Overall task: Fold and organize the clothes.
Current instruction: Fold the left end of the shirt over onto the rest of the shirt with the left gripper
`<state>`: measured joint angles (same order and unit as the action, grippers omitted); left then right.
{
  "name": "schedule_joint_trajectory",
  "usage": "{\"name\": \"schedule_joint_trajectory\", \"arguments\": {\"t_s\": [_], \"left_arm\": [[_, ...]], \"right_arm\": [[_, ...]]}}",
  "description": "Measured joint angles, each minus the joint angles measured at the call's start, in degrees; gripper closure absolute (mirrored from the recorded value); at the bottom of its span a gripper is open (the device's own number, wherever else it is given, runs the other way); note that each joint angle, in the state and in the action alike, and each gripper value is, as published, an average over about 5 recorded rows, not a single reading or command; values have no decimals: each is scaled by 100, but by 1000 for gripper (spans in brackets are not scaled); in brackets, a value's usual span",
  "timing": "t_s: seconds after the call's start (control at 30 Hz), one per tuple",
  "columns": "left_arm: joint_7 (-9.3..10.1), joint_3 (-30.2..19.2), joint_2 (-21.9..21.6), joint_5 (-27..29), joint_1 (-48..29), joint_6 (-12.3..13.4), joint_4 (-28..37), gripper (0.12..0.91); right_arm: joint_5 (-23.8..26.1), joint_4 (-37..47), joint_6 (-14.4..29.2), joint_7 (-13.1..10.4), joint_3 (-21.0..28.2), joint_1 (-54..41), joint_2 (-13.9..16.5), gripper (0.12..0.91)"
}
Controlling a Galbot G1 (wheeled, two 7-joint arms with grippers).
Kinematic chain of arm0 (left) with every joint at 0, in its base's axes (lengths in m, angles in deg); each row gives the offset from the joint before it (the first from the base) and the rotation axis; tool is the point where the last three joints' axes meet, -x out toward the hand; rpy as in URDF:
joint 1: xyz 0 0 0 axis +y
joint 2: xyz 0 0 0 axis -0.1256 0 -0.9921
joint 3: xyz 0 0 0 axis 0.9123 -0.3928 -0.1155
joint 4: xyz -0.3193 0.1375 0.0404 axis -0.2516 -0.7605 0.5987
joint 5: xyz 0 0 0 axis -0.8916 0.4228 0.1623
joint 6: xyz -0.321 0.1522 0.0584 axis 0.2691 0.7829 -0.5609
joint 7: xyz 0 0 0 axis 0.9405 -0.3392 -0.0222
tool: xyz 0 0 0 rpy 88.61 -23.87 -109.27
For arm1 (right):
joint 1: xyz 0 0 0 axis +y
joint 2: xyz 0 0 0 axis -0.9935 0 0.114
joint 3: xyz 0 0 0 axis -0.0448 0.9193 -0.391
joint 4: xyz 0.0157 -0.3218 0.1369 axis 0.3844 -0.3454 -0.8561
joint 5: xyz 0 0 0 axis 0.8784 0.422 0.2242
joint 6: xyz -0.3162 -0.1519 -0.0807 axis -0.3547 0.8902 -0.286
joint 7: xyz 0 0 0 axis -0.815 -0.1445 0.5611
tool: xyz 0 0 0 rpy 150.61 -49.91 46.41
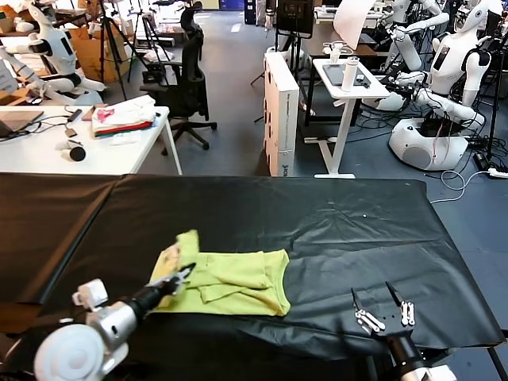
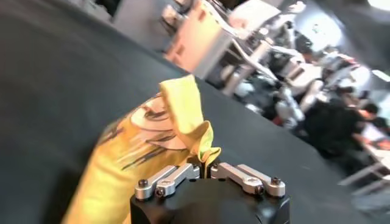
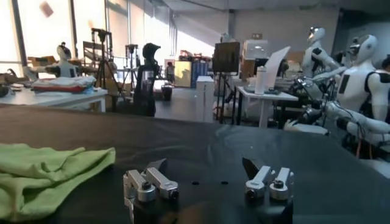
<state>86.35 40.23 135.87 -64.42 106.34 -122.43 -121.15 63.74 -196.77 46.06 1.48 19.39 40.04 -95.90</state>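
Observation:
The lime yellow-green T-shirt (image 1: 238, 279) lies partly folded on the black table cover (image 1: 333, 222), left of centre near the front. My left gripper (image 1: 184, 275) is shut on the shirt's left edge and holds a fold of it raised; the white printed graphic (image 2: 159, 125) shows on the lifted part in the left wrist view, where the fabric (image 2: 189, 122) runs down between the closed jaws. My right gripper (image 1: 374, 298) is open and empty, low over the table to the right of the shirt. The shirt's edge (image 3: 49, 176) shows in the right wrist view beside the right gripper (image 3: 204, 164).
A white table (image 1: 79, 143) at the back left carries a white-and-pink cloth pile (image 1: 123, 117). An office chair (image 1: 186, 79), a white cabinet (image 1: 282, 111), a small white desk (image 1: 349, 87) and other robots (image 1: 444, 87) stand beyond the table's far edge.

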Motion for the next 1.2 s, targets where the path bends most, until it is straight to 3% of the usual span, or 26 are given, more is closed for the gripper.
{"name": "schedule_joint_trajectory", "arguments": {"t_s": [0.43, 1.2], "left_arm": [[102, -850, 681, 321, -360, 1, 75, 833], [140, -1501, 1400, 856, -467, 0, 252, 832]], "right_arm": [[72, 81, 4, 3, 78, -53, -99, 118], [134, 121, 14, 9, 124, -83, -177, 118]]}}
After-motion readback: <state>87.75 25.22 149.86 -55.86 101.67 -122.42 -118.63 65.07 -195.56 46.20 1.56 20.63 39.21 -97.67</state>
